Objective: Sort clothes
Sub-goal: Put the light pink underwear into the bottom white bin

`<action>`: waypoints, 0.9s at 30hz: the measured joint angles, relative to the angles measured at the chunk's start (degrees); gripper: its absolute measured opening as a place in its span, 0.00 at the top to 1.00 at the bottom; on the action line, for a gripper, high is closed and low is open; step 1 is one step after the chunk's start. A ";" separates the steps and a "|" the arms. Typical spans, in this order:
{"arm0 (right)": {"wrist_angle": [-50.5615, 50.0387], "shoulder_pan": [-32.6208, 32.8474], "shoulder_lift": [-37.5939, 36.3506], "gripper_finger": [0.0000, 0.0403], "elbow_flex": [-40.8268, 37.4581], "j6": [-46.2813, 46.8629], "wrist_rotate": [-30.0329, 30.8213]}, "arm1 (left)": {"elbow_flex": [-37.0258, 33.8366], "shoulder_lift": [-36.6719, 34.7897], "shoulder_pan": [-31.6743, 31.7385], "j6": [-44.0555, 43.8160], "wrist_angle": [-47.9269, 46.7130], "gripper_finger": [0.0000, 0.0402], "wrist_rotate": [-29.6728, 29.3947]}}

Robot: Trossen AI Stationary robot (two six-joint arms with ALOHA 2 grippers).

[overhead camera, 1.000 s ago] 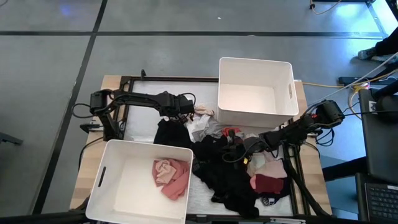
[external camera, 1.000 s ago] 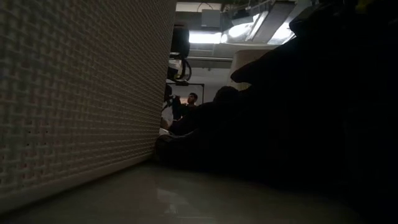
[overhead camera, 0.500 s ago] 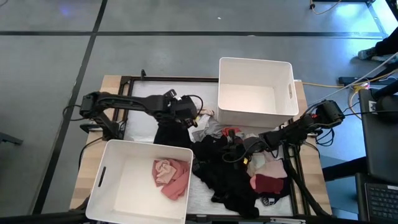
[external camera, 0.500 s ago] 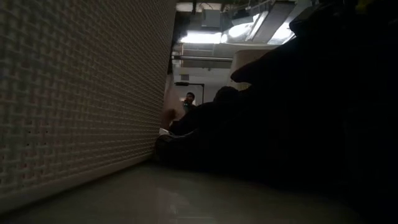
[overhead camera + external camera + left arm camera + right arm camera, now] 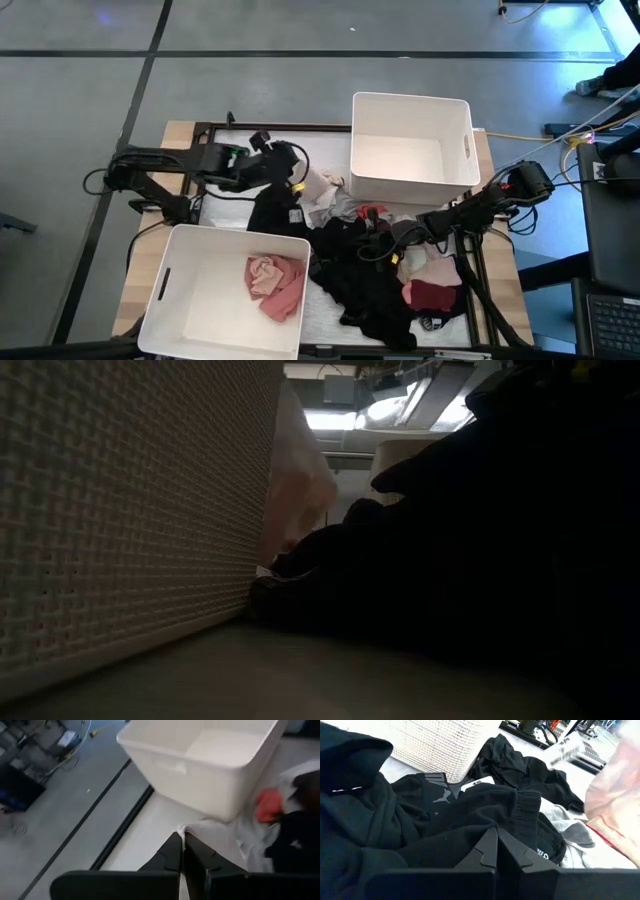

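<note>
A heap of clothes lies between two white bins: black pieces (image 5: 365, 280), a maroon one (image 5: 432, 295), a red one (image 5: 372, 212) and grey-white ones (image 5: 338, 208). My left gripper (image 5: 293, 178) is raised beyond the near bin's far edge and shut on a pale pinkish-white garment (image 5: 318, 186). That garment also shows hanging beside the bin wall in the low view (image 5: 296, 480). My right gripper (image 5: 382, 238) lies low over the black clothes, fingers shut (image 5: 496, 836). I cannot tell whether it touches them. My left gripper pinches a bunched edge of the pale garment (image 5: 186, 831) between its two fingertips. The fingers come from the table's left, slanting down. The cloth hangs below and ahead of them, and its lower part (image 5: 220, 842) trails down to the heap.
The near-left bin (image 5: 170, 300) holds a pink garment (image 5: 275, 283). The far-right bin (image 5: 465, 150) stands behind the heap. Bare tabletop (image 5: 225, 200) lies under my left arm. A black frame runs along the table's far and left edges.
My left gripper has risen and drawn back toward the table's left, tipping its fingers up nearer to level. It has stayed shut on the pale garment, which has been pulled up out of the heap and now hangs in the low view.
</note>
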 joint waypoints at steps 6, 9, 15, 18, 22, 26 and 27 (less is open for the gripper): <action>0.01 0.00 0.00 0.99 0.00 0.00 0.00 | 2.49 -3.66 -3.09 2.04 3.20 1.00 0.00; -0.02 0.00 0.00 0.99 0.02 0.00 0.00 | 4.69 -4.72 -4.85 3.29 4.03 1.00 0.00; 0.00 -0.01 0.00 0.99 0.02 0.00 0.00 | 9.77 -6.27 -9.04 5.71 4.40 1.00 -0.02; -0.02 0.00 0.00 0.99 0.02 0.00 0.00 | 12.77 -6.70 -11.34 5.86 4.40 1.00 -0.03; -0.02 0.00 0.00 0.99 0.02 0.00 0.00 | 17.33 -6.91 -15.03 7.42 4.47 1.00 -0.03; -0.01 -0.01 0.00 0.99 0.02 0.00 0.00 | 21.78 -6.94 -19.30 8.01 4.50 1.00 0.00; 0.00 -0.01 0.00 0.99 0.02 0.00 0.00 | 22.64 -6.94 -20.46 7.92 4.78 1.00 -0.02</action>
